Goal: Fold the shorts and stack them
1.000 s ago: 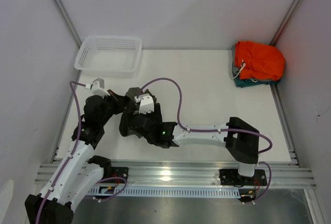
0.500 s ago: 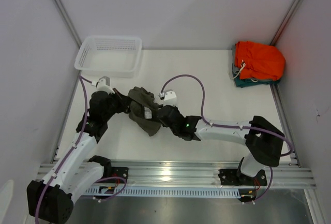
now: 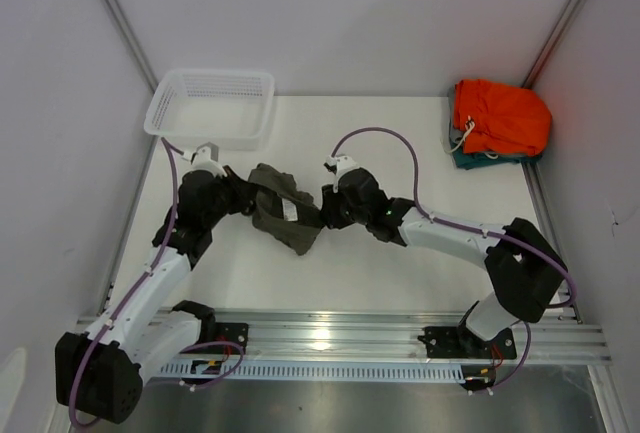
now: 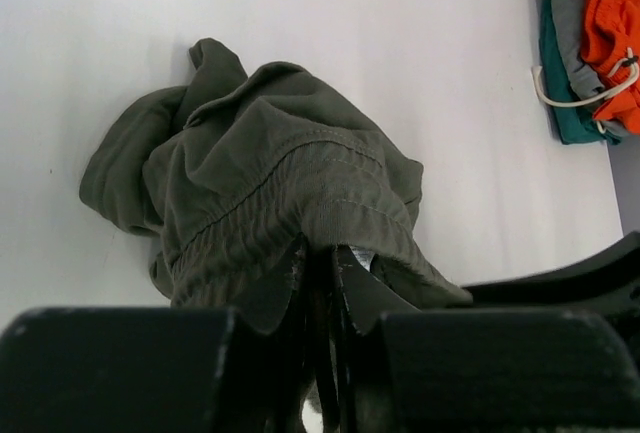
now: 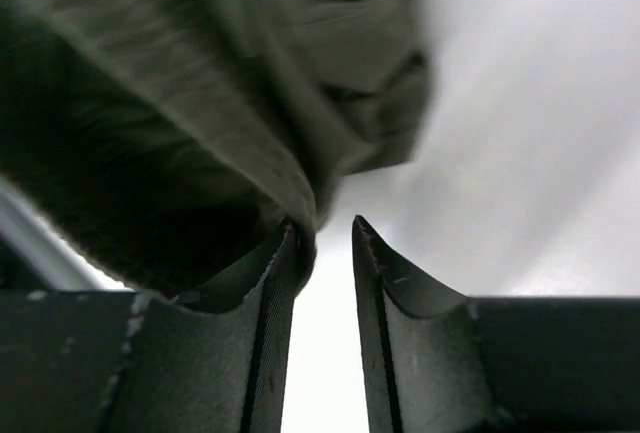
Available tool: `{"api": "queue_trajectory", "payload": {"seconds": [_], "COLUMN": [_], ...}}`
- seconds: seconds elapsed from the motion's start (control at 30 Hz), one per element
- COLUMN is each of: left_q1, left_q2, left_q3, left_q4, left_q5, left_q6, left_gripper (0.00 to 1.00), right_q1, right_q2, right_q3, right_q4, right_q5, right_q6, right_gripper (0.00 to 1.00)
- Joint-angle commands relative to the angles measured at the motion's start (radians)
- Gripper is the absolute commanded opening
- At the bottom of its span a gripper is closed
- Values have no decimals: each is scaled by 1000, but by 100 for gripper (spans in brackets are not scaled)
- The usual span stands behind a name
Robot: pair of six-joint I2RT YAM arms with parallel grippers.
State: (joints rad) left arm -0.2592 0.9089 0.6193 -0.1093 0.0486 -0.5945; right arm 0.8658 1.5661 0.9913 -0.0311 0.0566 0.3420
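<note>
Olive shorts (image 3: 283, 215) sit left of centre on the tabletop (image 3: 400, 153), crumpled into one lump between my two hands. Long axis runs diagonally in the top view, from far-left to near-right. The ribbed waistband end points at the left arm, and the bulk of the cloth spreads away from it across the tabletop.

Left hand (image 3: 243, 199): clenched on the waistband. In the left wrist view its fingers (image 4: 355, 283) are nearly together with the elastic edge bunched over their tips. A small white label (image 4: 362, 257) shows right beside them.

Right hand (image 3: 325, 209): at the right edge of the lump. Its fingers (image 5: 400, 293) stand a little apart, and the gap between them reads bright, with no cloth in it. A fold of the shorts touches the tip of one finger only. That looks released to me, not gripping.

Hard to read:
- I can't tell the two legs apart or see which way the leg openings face, as the folds hide them.
- The right wrist view is blurred and the cloth is mostly dark shadow.
- From above, both sets of fingertips are hidden behind the hand bodies and cloth.

Far right corner: orange shorts (image 3: 503, 115) piled on a teal garment (image 3: 462, 159), which is mostly covered. Far left: white mesh basket (image 3: 210, 105).
</note>
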Motion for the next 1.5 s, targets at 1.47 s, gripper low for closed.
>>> {"api": "queue_trajectory", "payload": {"seconds": [1.47], "left_q1": [-432], "left_q2": [872], "left_q3": [726], "left_q4": [350], "left_q5": [195], "left_q6": [174], "left_gripper": [19], "right_q1": [53], "right_q2": [-408], "right_q3": [-77], "right_q4": [-263], "right_q5": [-212], "right_q6": [215], "right_gripper": [0]}}
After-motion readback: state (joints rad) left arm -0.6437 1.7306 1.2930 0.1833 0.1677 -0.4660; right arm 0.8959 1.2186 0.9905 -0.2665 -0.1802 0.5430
